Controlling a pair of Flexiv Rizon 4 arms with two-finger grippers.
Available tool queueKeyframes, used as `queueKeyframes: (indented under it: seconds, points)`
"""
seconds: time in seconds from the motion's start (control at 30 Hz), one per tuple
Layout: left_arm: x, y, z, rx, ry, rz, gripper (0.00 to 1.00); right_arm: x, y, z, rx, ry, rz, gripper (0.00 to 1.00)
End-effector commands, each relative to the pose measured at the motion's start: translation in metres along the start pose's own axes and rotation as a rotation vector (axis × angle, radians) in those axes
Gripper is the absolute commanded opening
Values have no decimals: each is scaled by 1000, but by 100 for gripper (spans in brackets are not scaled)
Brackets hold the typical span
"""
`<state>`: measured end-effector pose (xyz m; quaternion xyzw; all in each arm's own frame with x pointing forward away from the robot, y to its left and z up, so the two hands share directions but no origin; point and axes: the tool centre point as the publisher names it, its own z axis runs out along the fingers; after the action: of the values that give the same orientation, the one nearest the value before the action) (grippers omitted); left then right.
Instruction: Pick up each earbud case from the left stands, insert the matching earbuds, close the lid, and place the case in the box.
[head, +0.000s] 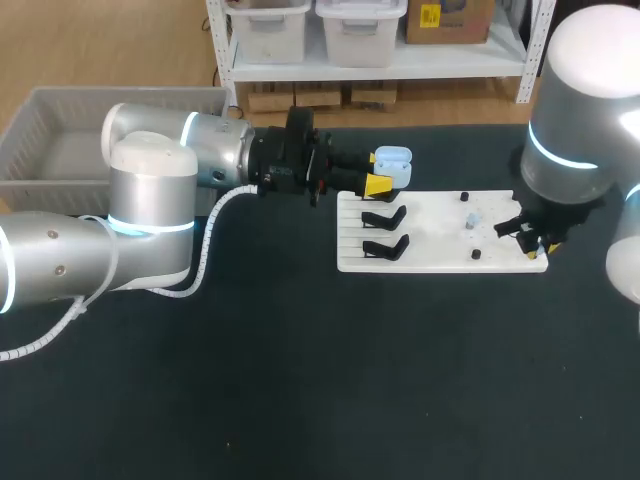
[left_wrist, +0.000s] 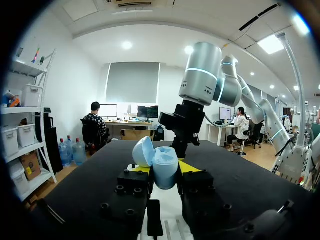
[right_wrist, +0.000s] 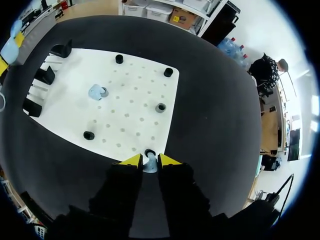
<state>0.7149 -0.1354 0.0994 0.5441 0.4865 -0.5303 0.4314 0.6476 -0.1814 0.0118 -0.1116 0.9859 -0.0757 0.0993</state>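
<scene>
My left gripper (head: 384, 180) is shut on a light blue earbud case (head: 393, 164), held above the back left corner of the white board (head: 440, 255). In the left wrist view the case (left_wrist: 165, 161) stands between the yellow tips with its lid (left_wrist: 143, 151) swung open. My right gripper (head: 531, 243) is down at the board's right edge. In the right wrist view its tips (right_wrist: 149, 160) press a light blue earbud (right_wrist: 149, 164) from both sides, over a black peg. A second light blue earbud (right_wrist: 96, 92) sits mid-board, also seen in the head view (head: 472, 218).
Two black stands (head: 385, 217) (head: 387, 247) at the board's left side hold nothing. Small black pegs (right_wrist: 160, 107) (right_wrist: 88, 135) dot the board. A grey bin (head: 60, 140) sits at the table's far left, behind my left arm.
</scene>
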Motion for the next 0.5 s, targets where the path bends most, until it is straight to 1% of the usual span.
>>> queueKeyframes:
  seconds: [0.03,0.17,0.3,0.37,0.43,0.5]
  points:
    - [0,0,0,-1,0,0,0,1,0,1,3,-4,4,0]
    - [0,0,0,-1,0,0,0,2,4,-15,3,-22,2,0]
    - [0,0,0,-1,0,0,0,0,13,-49,-3,-39,-8,0]
    - [0,0,0,-1,0,0,0,-2,20,-70,33,-46,-34,0]
    - [0,0,0,-1,0,0,0,-6,29,-91,29,-64,-31,0]
    - [0,0,0,-1,0,0,0,-9,39,-106,52,-66,-43,0]
